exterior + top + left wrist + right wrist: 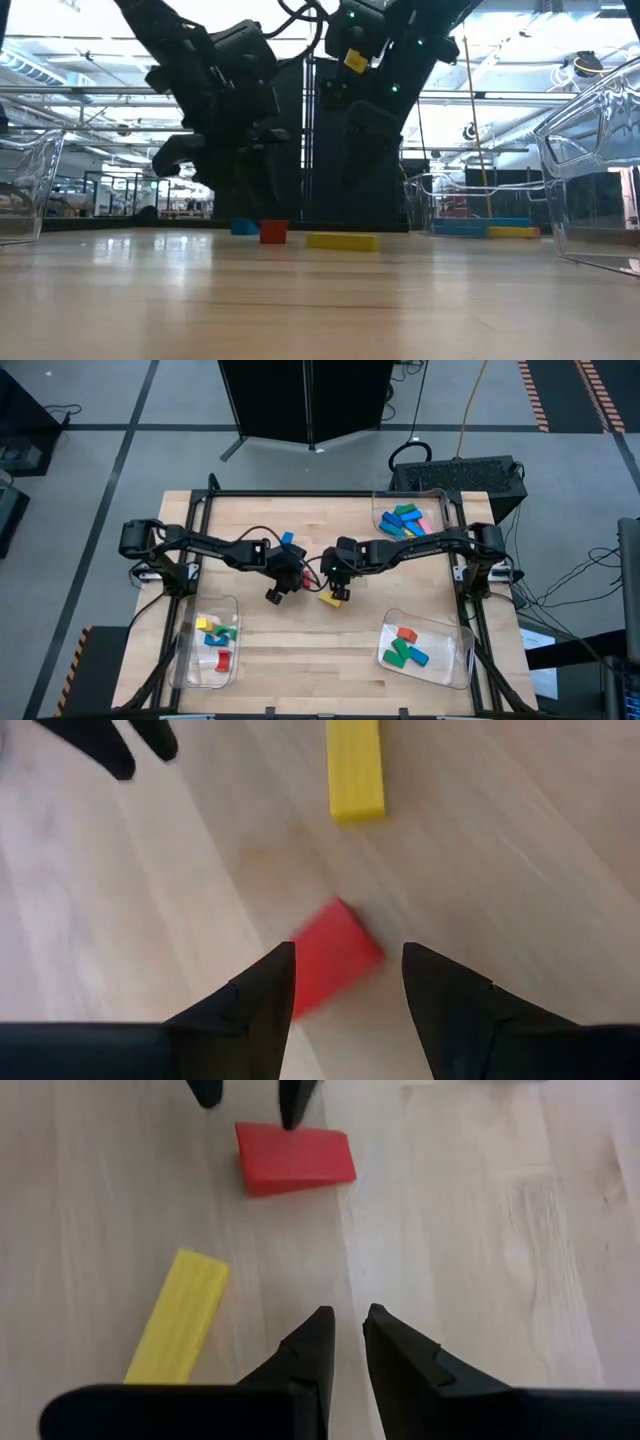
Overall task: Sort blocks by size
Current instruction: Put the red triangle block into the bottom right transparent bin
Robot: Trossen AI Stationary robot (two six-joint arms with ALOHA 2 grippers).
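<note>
Red block between the parted fingers of the left tool, mid-counter.

The short red block (335,955) is seen lying on the counter (300,650) between the spread fingers of the left tool (345,985), ungrasped. The long yellow block (180,1330) lies flat just beside it, near the right tool (345,1342), whose fingers are nearly closed on nothing. A blue block (287,539) lies toward the far edge. Clear trays (190,660) with more blocks stand at three corners of the pale wooden counter. A bright hall shows behind.
</note>
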